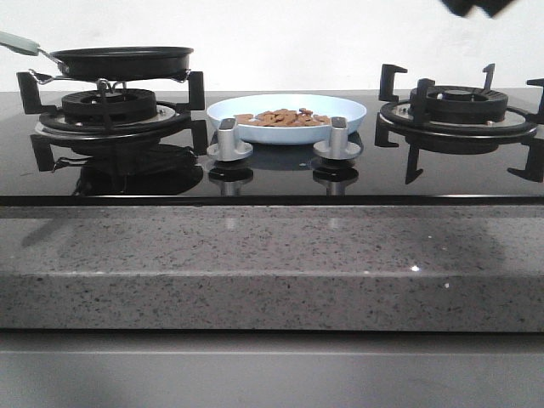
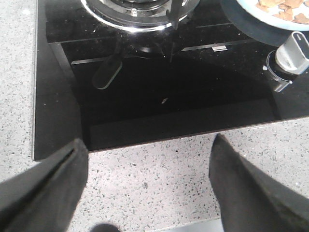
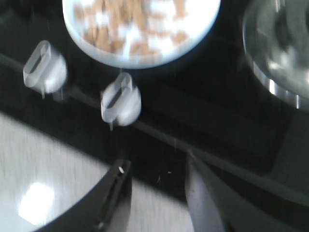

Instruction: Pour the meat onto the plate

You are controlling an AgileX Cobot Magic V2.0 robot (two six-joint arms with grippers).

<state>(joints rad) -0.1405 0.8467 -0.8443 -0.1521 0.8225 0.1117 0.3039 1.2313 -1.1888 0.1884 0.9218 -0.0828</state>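
The pale blue plate (image 1: 287,117) sits on the black glass hob between the two burners, behind the two silver knobs. Orange-brown meat bits (image 1: 284,117) lie in it. A black frying pan (image 1: 123,61) with a pale green handle (image 1: 19,41) rests on the left burner. In the left wrist view the plate's rim (image 2: 255,15) and some meat (image 2: 282,8) show at the corner; my left gripper (image 2: 148,152) hangs open over the speckled counter, nothing between its fingers. The right wrist view is blurred: plate (image 3: 139,59) with meat (image 3: 130,19), and my right gripper (image 3: 157,166) open and empty above the hob's front edge.
Two silver knobs (image 1: 229,138) (image 1: 337,138) stand in front of the plate. The right burner (image 1: 459,106) with black pan supports is bare. A grey speckled stone counter (image 1: 272,263) runs along the front. A dark piece of an arm (image 1: 480,7) shows at the top right.
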